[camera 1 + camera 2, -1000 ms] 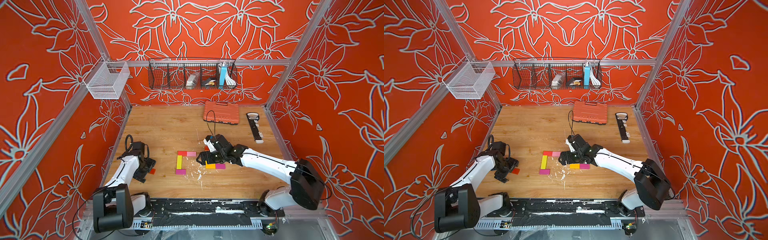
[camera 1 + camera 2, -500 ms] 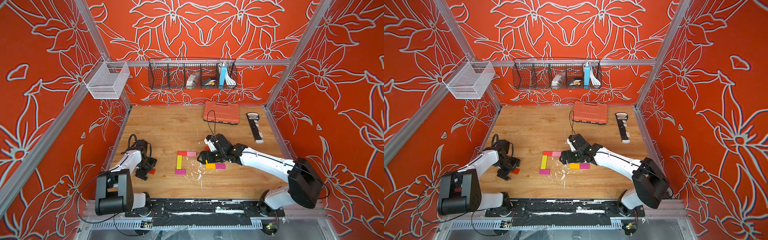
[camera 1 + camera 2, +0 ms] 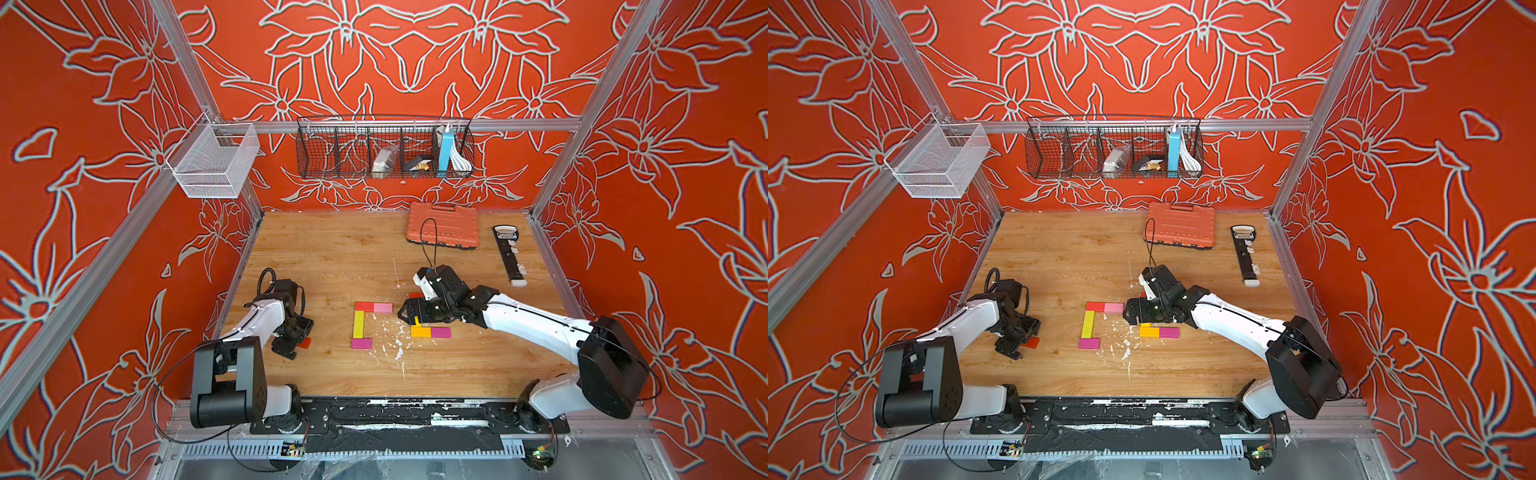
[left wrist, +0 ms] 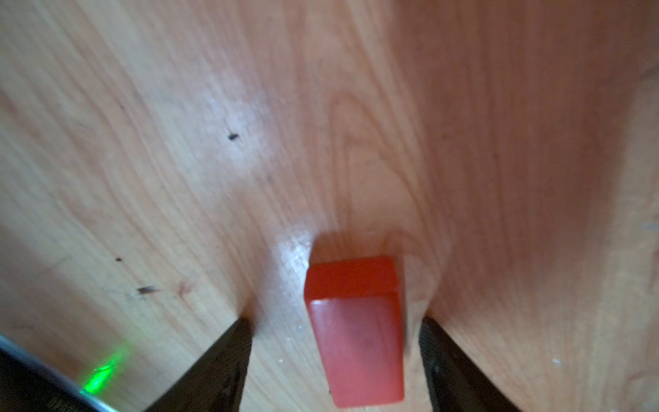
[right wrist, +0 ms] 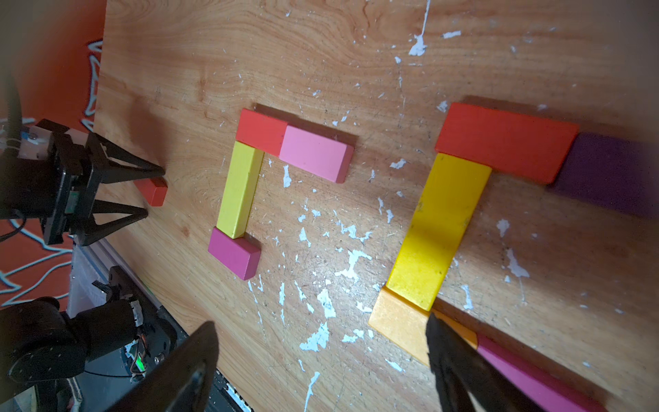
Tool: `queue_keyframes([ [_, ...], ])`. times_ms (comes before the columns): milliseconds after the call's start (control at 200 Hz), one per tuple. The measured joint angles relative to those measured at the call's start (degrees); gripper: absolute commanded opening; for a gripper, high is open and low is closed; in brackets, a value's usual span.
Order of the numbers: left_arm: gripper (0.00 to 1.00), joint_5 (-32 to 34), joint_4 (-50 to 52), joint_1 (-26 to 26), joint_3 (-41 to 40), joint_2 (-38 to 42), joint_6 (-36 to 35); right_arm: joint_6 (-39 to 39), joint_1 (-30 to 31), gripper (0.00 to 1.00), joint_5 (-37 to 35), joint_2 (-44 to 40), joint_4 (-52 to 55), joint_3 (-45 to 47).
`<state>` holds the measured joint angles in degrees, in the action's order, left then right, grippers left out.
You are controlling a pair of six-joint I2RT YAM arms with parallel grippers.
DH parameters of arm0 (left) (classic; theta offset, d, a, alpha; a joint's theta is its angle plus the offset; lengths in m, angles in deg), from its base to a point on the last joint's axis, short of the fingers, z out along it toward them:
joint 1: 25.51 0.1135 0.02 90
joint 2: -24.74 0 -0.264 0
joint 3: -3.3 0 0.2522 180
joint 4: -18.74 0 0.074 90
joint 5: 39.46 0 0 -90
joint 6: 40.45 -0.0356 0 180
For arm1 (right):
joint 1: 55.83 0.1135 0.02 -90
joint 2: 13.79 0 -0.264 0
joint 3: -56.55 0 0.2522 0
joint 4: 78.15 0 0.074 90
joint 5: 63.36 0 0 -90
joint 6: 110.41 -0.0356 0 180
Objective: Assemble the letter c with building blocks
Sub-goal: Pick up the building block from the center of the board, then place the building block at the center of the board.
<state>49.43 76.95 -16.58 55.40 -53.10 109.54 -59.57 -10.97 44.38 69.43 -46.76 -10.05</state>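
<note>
Four building blocks lie joined mid-table: red, pink, a yellow bar and magenta. To their right a second group shows orange and magenta. The right wrist view adds its red, purple and yellow pieces. My right gripper hovers open over that group, one finger above the orange block. At the left, a loose red block lies flat between the fingers of my left gripper. That gripper is open, with a gap on each side.
An orange ribbed tool case and a black bar tool lie at the back right. A black wire basket hangs on the back wall, a white mesh basket on the left rail. White flecks dot the wood.
My left arm has folded in a little and its fingers have narrowed around the loose red block. The right arm and the other blocks have stayed put.
</note>
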Motion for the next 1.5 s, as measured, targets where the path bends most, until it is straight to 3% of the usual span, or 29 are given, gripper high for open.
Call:
queue_keyframes([
  [340,0.59,0.24,-0.20,0.00,-0.13,0.11,0.37,0.00,-0.35,0.93,0.31,-0.04,-0.04,0.33],
  [706,0.22,1.01,-0.90,-0.04,-0.28,0.81,-2.91,0.02,-0.39,0.93,0.31,-0.07,-0.02,0.35],
  [976,0.23,-3.23,-0.44,-0.92,2.78,5.95,-14.93,0.07,-1.31,0.93,0.33,-0.57,0.07,0.55],
  [1066,0.24,-5.29,0.17,-4.98,7.50,6.23,-20.22,0.04,-1.77,0.93,0.33,-1.14,0.09,0.94],
  [1291,0.26,-5.60,0.94,-24.55,20.41,5.86,-32.79,-0.35,-2.89,0.93,-0.83,-6.80,1.77,4.85],
  [1501,0.28,-4.02,2.23,-38.29,24.98,0.55,-42.97,-1.42,-3.50,0.94,-4.52,-17.07,4.96,11.74],
])
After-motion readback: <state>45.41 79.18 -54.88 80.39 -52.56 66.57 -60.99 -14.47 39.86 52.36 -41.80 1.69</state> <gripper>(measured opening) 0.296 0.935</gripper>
